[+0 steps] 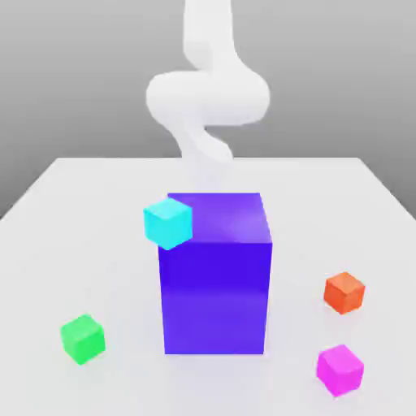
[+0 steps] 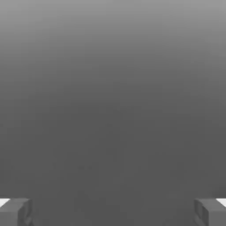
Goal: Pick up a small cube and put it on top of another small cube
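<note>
The small magenta cube point(image 1: 340, 370) rests on the white table point(image 1: 73, 211) at the front of the exterior view's right. The small green cube point(image 1: 82, 338) sits at the front of the exterior view's left, far from the magenta one. My white arm point(image 1: 207, 97) rises in front of the table's far edge, well away from both cubes. In the hand view my gripper point(image 2: 113, 212) is open, its two grey fingertips point(image 2: 15, 212) far apart with nothing between them, facing a plain grey background.
A big purple-blue block point(image 1: 215, 272) stands in the middle of the table between the two cubes. A cyan small cube point(image 1: 168, 222) sits at its upper left corner. An orange small cube point(image 1: 344, 292) lies just behind the magenta one.
</note>
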### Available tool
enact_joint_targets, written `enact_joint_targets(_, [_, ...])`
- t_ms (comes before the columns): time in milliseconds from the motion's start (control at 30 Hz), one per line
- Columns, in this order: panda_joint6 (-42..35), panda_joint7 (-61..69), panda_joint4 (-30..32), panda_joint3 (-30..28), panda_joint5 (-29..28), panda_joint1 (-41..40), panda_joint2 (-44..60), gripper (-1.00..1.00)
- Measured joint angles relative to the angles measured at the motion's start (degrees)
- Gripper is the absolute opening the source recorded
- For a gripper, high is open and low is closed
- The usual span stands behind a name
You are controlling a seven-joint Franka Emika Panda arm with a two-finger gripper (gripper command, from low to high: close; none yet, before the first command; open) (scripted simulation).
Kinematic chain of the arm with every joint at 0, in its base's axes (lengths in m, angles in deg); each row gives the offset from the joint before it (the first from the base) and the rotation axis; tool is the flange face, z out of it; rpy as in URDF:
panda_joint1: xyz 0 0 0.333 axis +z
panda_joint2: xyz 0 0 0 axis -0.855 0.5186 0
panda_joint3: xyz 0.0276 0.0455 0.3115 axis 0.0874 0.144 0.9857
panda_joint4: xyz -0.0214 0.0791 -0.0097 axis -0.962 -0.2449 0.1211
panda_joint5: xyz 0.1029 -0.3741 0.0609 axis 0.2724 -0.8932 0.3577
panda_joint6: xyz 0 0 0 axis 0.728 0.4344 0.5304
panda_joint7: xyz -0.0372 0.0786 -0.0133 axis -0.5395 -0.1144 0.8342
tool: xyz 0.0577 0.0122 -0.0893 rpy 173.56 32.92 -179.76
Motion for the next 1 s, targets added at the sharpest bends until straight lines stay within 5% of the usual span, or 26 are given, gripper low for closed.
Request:
enact_joint_targets(600, [14.98, -5.54, 6.17, 10.54, -6.79, 4.39, 37.75, 0.00])
enact_joint_targets(1000, [27.62, -9.75, 7.57, 9.35, -12.00, 11.54, 62.52, 0.00])
